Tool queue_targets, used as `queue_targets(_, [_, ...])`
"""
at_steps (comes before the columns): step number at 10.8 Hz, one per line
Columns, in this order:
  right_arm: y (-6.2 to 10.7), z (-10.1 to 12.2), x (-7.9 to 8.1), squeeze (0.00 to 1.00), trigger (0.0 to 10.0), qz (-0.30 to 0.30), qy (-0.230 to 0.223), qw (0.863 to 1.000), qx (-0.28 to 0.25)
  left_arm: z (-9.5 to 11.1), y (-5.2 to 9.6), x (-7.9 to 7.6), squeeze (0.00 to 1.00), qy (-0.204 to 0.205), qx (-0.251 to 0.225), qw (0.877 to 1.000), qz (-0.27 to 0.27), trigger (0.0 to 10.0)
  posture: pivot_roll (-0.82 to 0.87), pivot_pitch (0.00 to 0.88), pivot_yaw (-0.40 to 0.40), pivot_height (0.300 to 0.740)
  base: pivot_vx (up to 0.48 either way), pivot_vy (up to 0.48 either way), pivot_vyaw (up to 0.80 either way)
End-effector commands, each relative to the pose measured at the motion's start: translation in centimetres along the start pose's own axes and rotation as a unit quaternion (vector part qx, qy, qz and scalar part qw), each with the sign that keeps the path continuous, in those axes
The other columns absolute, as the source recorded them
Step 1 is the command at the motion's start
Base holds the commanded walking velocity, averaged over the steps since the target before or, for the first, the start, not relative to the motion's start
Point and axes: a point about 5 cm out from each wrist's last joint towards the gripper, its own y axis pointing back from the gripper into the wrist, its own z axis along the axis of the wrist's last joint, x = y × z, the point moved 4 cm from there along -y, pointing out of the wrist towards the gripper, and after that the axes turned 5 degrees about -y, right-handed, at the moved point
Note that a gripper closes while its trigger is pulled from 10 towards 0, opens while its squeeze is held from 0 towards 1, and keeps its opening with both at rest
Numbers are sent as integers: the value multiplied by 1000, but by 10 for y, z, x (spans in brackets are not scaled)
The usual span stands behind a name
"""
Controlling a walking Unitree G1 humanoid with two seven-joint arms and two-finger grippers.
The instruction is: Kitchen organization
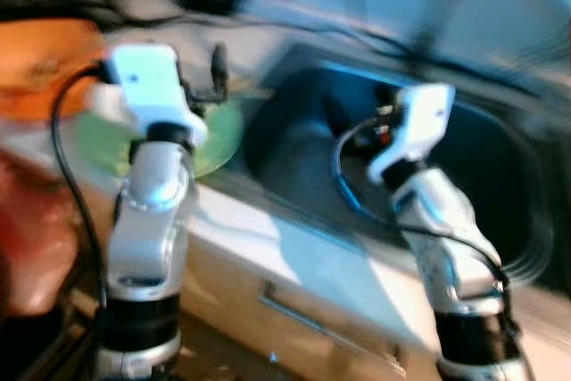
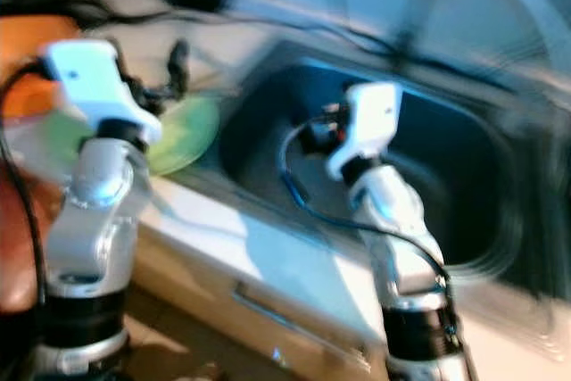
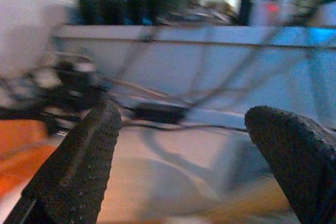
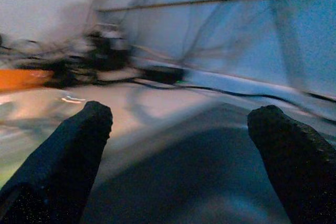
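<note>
Swinging toward the pale, smooth bench (image 1: 294,256) with everything smeared by motion, we risk most from the blur itself: a reach made before the view settles could strike the rim of the dark, rounded sink basin (image 1: 500,176) or catch one of the thin black cables (image 3: 157,98) strung along the back wall. Our left pincer (image 3: 181,156) is spread wide and holds nothing, its rough, pebbled black fingers (image 3: 79,166) pointing over the bench; our right pincer (image 4: 181,156) is equally wide and empty, aimed across the basin. The flat, round, pale green plate (image 1: 219,136) lies on the bench at about ten o'clock from the basin, right at its edge, partly behind our left wrist. If our left arm drops carelessly, we judge it could nudge that plate into the sink. A glossy orange shape (image 1: 45,69) sits further toward nine o'clock; we cannot tell what it is. Below the bench, a light wooden drawer front (image 1: 303,327) carries a slim metal handle.
</note>
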Motion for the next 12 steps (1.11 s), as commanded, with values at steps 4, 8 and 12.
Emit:
queue_targets(4, [4,0,-8,0,10000,-13,13,1000,-2,2,1,-9,0,24,-4,1000,-18,10000,-5,111,-47,740,0,0,0])
queue_targets(8, [4,0,-9,0,10000,-14,13,1000,-3,-2,1,-8,0,29,6,999,-14,10000,-4,110,-46,740,0,0,0])
queue_targets(12, [4,-1,-10,0,10000,-16,14,1000,-1,-6,1,-10,0,37,18,999,-14,10000,-8,110,-48,740,0,214,0])
